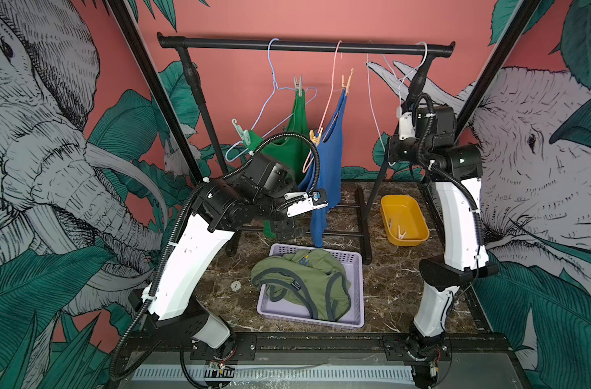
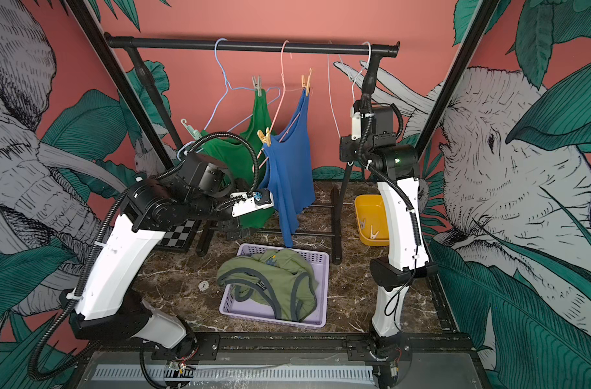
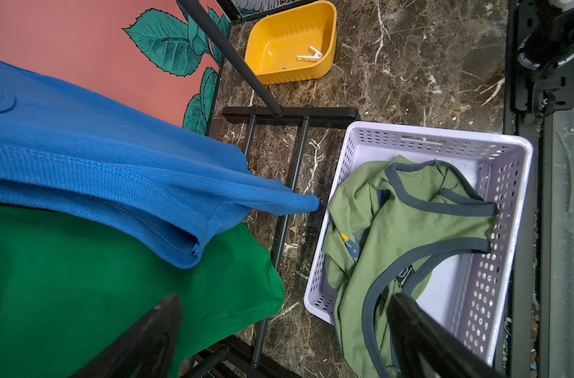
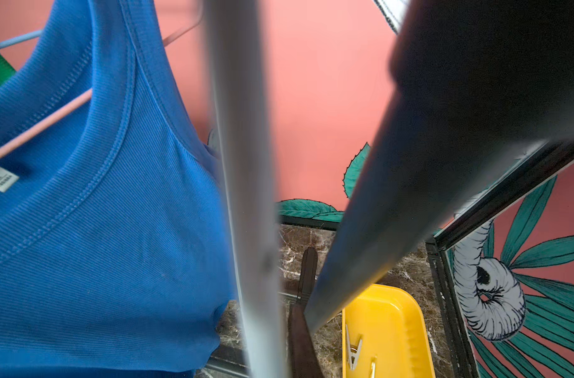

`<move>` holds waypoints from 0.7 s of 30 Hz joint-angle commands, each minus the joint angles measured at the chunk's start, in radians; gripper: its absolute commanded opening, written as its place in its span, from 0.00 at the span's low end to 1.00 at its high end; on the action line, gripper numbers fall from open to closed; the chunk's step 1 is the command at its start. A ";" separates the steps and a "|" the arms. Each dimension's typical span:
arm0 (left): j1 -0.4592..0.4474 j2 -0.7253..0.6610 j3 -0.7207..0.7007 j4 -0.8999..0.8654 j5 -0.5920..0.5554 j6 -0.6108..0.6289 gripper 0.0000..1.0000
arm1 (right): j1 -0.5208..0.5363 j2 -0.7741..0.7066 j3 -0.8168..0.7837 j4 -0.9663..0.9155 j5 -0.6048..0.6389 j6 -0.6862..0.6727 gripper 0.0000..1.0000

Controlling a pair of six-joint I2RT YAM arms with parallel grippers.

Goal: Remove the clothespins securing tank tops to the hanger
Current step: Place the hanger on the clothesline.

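Olive top (image 1: 307, 283) sits in basket (image 1: 354, 324), two clothespins (image 1: 401, 232) in yellow tub (image 1: 420, 235) (about two thirds done). Green top (image 1: 295, 134) and blue top (image 1: 331, 161) hang pinned. Left tool (image 3: 287, 299) gapes; right tool (image 4: 298, 347) is clenched, contents unclear.

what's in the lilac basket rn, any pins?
Only the olive tank top, bunched and spilling over a side rim of the lilac basket. No pins on its bare floor; the loose clothespins lie in the yellow bin. Anything under the fabric is covered.
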 commanded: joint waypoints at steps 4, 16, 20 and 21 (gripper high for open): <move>-0.002 -0.054 -0.011 -0.006 0.021 0.022 0.99 | -0.002 0.011 -0.007 -0.030 -0.054 0.027 0.00; -0.002 -0.073 0.058 0.050 -0.066 0.015 0.99 | 0.021 -0.088 -0.070 -0.017 -0.072 0.027 0.46; -0.001 -0.076 0.084 0.083 -0.118 0.017 0.99 | 0.023 -0.162 -0.110 0.001 -0.069 0.021 0.61; 0.001 -0.076 0.088 0.093 -0.134 0.016 0.99 | 0.023 -0.185 -0.130 0.014 -0.070 0.020 0.62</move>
